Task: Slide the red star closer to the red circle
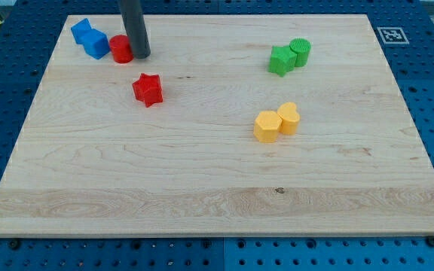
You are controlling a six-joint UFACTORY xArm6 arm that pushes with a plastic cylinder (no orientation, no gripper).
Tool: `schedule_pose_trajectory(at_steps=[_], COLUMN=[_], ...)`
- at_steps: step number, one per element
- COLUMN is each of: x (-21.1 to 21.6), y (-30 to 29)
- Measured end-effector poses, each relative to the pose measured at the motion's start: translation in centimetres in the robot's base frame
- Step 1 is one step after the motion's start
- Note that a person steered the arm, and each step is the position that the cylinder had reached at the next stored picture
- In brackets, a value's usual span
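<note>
The red star (148, 89) lies on the wooden board at the upper left of the view. The red circle (120, 49) lies above and left of it, near the board's top edge. My tip (141, 56) stands right beside the red circle, on its right side, and above the red star with a gap between them. The rod rises out of the view's top.
Two blue blocks (90, 38) sit touching each other just left of the red circle. A green star (281, 60) and a green cylinder (301, 52) sit at the upper right. A yellow hexagon (267, 126) and a yellow heart (288, 118) sit right of centre.
</note>
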State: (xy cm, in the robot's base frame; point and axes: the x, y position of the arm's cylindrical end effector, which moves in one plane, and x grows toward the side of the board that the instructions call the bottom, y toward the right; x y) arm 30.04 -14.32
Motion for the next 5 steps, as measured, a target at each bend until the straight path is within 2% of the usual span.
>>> schedule_pose_trajectory(at_steps=[3,5], x=[-0.6,13.6], y=[-0.3,7.7])
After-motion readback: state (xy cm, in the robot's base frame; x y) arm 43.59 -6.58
